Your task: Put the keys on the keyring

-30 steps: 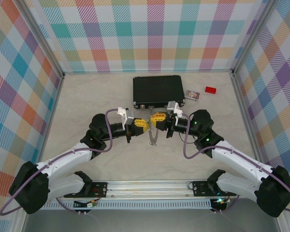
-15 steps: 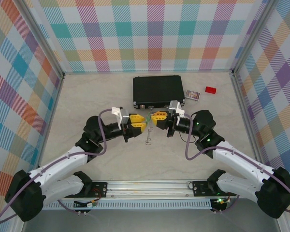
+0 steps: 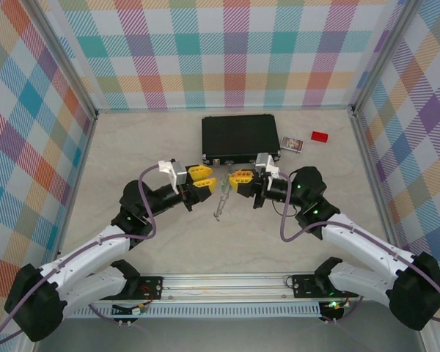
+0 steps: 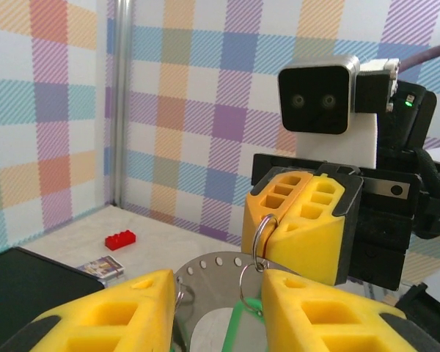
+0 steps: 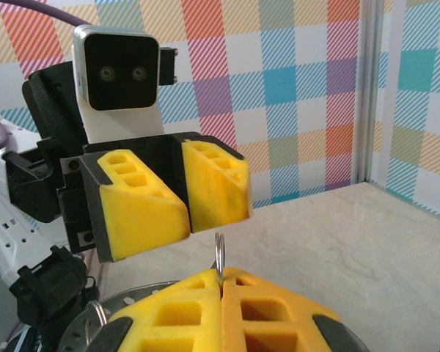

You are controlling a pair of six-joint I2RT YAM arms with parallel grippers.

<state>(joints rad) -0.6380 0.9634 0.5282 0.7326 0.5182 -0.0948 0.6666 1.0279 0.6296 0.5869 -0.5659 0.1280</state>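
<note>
The keyring (image 3: 221,199) hangs in the air between the two arms, above the bare surface (image 3: 132,147) and in front of the black case (image 3: 240,137). The right hand (image 3: 231,179) is clamped shut on its upper edge. The left hand (image 3: 207,177) sits just beside it with its fingers partway apart and nothing between them.

To my eye this is the threading step, or the moment right after it. The ring is presented by one hand and the other is free. The next move calls for a check that a key really sits on the wire. If one is left to add, it needs a careful pinch on its green tag and a fine line-up with the ring's split.

From above, the ring is only a thin sliver. The left wrist view shows it as a wire loop (image 4: 258,236) pinched in the right hand (image 4: 279,227). Below it is a strip of bright green that I take for one of the keys (image 4: 240,323), though I cannot tell whether it is threaded on. That view also catches the red block (image 4: 121,239). The right wrist view shows the ring edge-on (image 5: 218,249) in its own closed fingers and the left hand (image 5: 185,198) facing it.
</note>
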